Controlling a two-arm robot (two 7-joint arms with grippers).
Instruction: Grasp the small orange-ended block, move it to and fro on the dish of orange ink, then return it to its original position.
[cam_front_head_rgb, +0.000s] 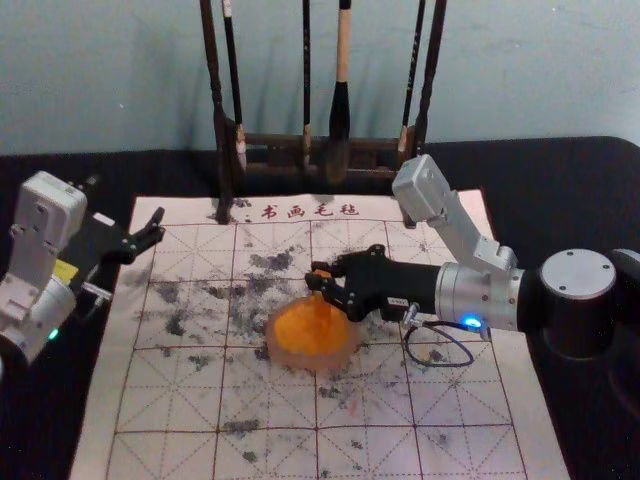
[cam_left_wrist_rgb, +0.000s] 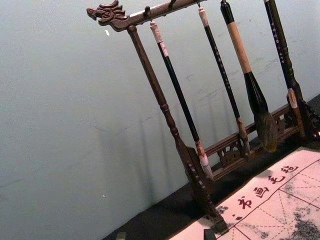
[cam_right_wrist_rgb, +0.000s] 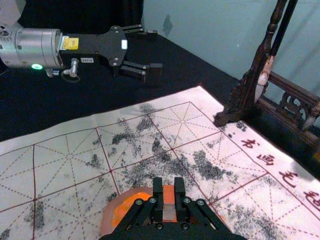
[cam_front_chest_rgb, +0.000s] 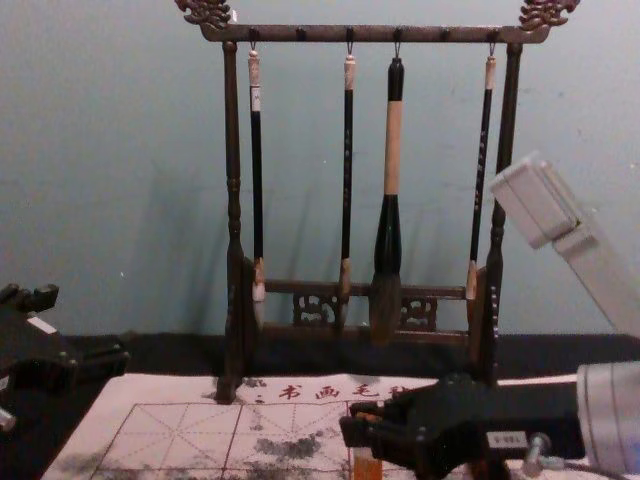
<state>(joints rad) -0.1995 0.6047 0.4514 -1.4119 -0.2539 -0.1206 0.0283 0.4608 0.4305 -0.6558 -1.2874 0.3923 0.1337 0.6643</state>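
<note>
Block (cam_right_wrist_rgb: 169, 195) pinched in right gripper (cam_right_wrist_rgb: 168, 184) at one o'clock over dish (cam_front_head_rgb: 283, 352), head view; stroke level, lightly; left gripper (cam_front_head_rgb: 158, 224), fingers spread, idle toward ten.

carved wooden rack (cam_front_chest_rgb: 300, 34), faintly glossy — matt black cloth (cam_front_head_rgb: 545, 190) — smooth metal right arm (cam_front_head_rgb: 455, 292) (satiny)

Calligraphy spot, perhaps a lab — hanging brushes (cam_front_chest_rgb: 392, 150), gridded mat (cam_front_head_rgb: 540, 440)

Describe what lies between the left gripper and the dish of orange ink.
Between the left gripper and the dish, the head view shows a stretch of gridded mat, marked with dark smudges; no object lies on it.
</note>
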